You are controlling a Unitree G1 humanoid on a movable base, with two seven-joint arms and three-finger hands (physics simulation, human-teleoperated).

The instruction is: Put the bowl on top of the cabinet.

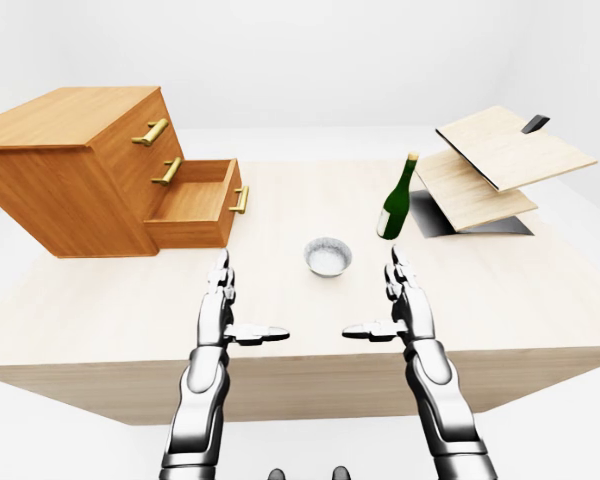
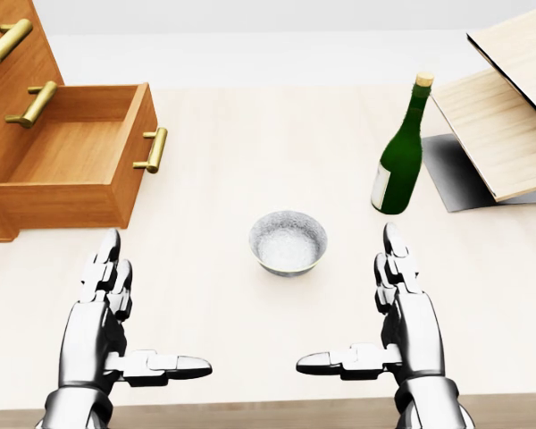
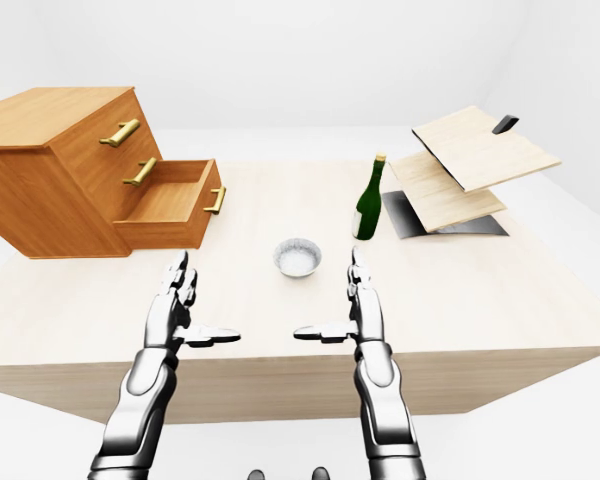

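A small grey bowl [image 2: 288,242] rests upright on the light wooden table [image 2: 250,134], near the middle of the head view. The wooden cabinet [image 1: 75,165] stands at the left, its flat top bare and its lowest drawer [image 2: 71,165] pulled out. My left hand [image 2: 129,313] hovers open below and to the left of the bowl, thumb pointing inward. My right hand [image 2: 366,313] hovers open below and to the right of the bowl, mirroring it. Neither hand touches the bowl.
A green wine bottle [image 2: 400,152] stands upright just above my right hand, right of the bowl. Tilted wooden boards [image 1: 500,160] on a dark stand sit at the table's right. The table's near edge runs under my wrists.
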